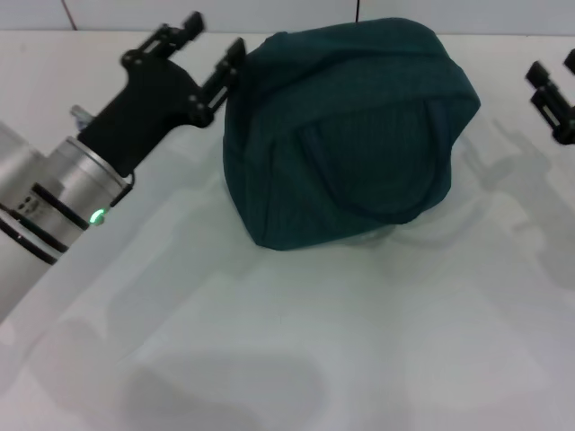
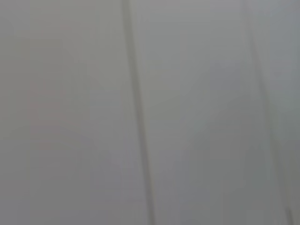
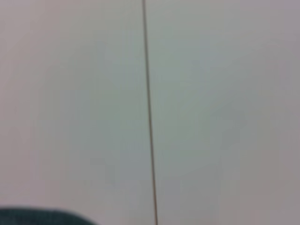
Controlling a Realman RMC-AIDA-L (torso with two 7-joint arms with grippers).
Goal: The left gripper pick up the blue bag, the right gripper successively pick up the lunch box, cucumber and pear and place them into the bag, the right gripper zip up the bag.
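1. The blue bag (image 1: 346,135) sits on the white table (image 1: 359,341). It looks puffy and closed on top, so you cannot see what is inside it.
2. One rope handle (image 1: 395,171) lies flat on the side of the bag.
3. The left gripper (image 1: 211,54) is just beside the bag. Its fingers are spread apart and hold nothing. One fingertip (image 1: 234,56) is right at the bag's edge.
4. The right gripper (image 1: 552,94) is well apart from the bag, on its other side. It is open, but you cannot tell how wide.
5. A bit of the bag (image 3: 42,218) peeks into the right wrist view.
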